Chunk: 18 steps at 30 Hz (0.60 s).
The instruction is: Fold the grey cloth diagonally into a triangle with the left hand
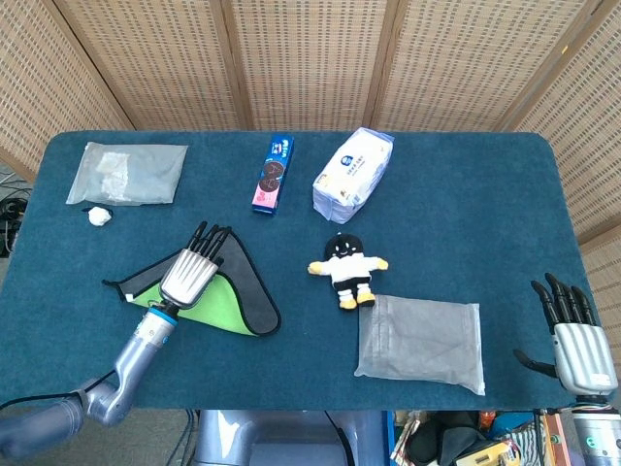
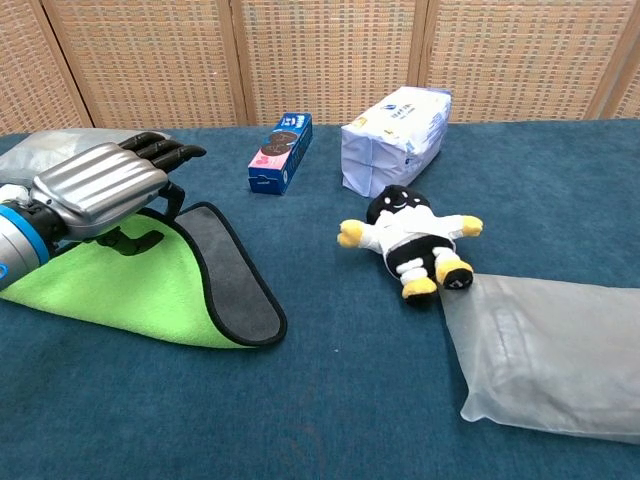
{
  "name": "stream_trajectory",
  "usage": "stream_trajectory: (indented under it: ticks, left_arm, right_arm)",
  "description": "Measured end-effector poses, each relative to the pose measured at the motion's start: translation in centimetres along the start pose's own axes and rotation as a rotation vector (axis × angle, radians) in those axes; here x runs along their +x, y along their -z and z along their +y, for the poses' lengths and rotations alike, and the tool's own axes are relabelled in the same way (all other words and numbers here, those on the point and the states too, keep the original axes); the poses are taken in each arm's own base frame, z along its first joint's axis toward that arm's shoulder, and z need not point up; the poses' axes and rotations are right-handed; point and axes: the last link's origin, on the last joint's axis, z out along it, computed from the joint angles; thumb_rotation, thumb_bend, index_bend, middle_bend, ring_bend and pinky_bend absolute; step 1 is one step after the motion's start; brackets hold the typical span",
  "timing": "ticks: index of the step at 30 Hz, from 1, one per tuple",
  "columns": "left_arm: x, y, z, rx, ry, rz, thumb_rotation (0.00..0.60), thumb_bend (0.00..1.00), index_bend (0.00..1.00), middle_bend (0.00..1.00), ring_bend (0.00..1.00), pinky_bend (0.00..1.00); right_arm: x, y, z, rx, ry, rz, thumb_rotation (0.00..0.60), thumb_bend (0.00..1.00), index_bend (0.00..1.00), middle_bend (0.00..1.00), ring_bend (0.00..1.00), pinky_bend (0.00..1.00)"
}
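Grey cloth point(image 2: 225, 275) corner under left hand point(image 2: 100, 185)
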Motion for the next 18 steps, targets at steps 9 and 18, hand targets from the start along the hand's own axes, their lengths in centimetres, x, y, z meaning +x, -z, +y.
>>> stream_trajectory:
  ticks: [9, 18]
  left_arm:
    - [0.4, -2.7, 1.3, -0.014, -0.012, 0.022, 0.6, 0.43, 0.67, 0.0, 0.0, 0.0]
    - [0.6, -4.0, 1.2, 0.012, -0.022, 0.026, 0.6, 0.42, 0.67, 0.0, 0.0, 0.0]
  right_arm:
    - [-0.2, -0.2, 0.2, -0.006, -0.003, -0.007, 0.6, 0.0, 0.0, 0.0, 0.0, 0.0]
    - [-0.1, -0.2, 0.2, -0.004, -0.007, -0.002, 0.6, 0.0, 0.0, 0.0, 0.0, 0.0]
